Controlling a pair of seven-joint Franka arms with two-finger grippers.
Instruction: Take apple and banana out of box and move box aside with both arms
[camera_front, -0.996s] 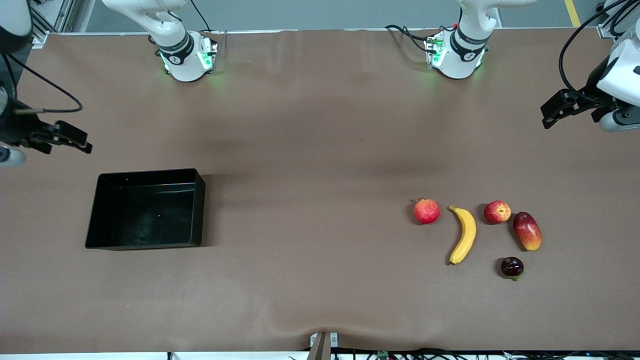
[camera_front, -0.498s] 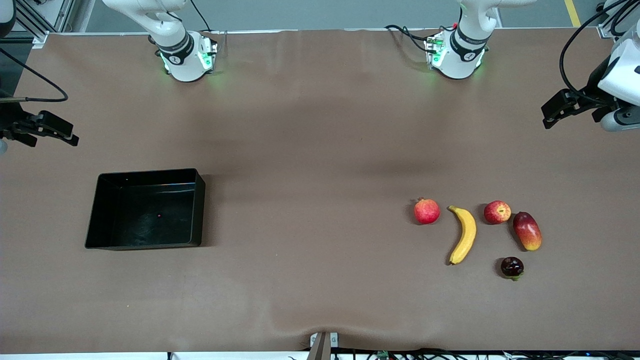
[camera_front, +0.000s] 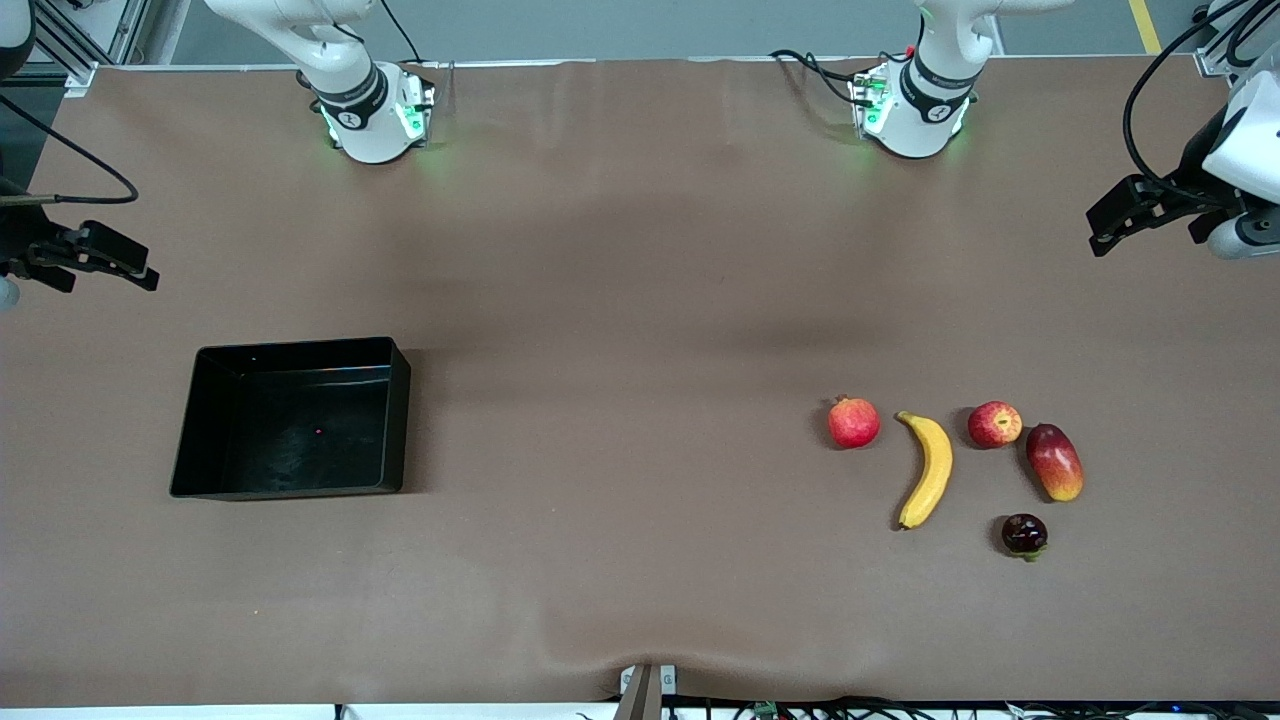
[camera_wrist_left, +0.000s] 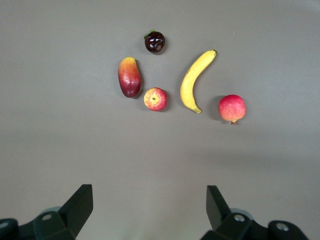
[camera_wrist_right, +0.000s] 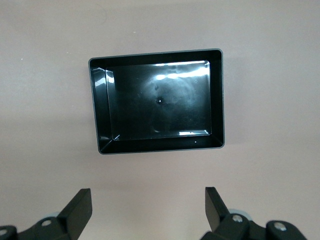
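Brown table (camera_front: 620, 330), bare cloth over most of it. Two white arms based along its robot edge.

Black box (camera_front: 292, 418), open top, low glossy walls, sits flat toward the right arm's end of the table, nothing in it. In the right wrist view the box (camera_wrist_right: 157, 106) shows its whole floor, with light glare on it.

Right gripper (camera_front: 95, 262) hangs over the table's edge at the right arm's end, apart from the box. Fingers spread wide, holding nothing; in its own wrist view the right gripper (camera_wrist_right: 145, 212) has both fingers parted with bare table between them.

Left gripper (camera_front: 1135, 212) hangs over the table's edge at the left arm's end, well apart from the fruit. Released, nothing held; in its wrist view the left gripper (camera_wrist_left: 149, 210) shows two fingers set wide apart.

Fruit cluster toward the left arm's end, all lying on the cloth, none touching:
- banana (camera_front: 930, 469), yellow, curved, longest piece; also banana (camera_wrist_left: 196, 80).
- mango (camera_front: 1054, 461), red and yellow, at the cluster's outer end, just beside the apple.
- pomegranate (camera_front: 853, 422), red, on the box side of the banana.
- apple (camera_front: 994, 424), red with yellow patches, between banana and mango; apple (camera_wrist_left: 155, 99) too.
- small dark purple fruit (camera_front: 1024, 534), nearest the front camera.
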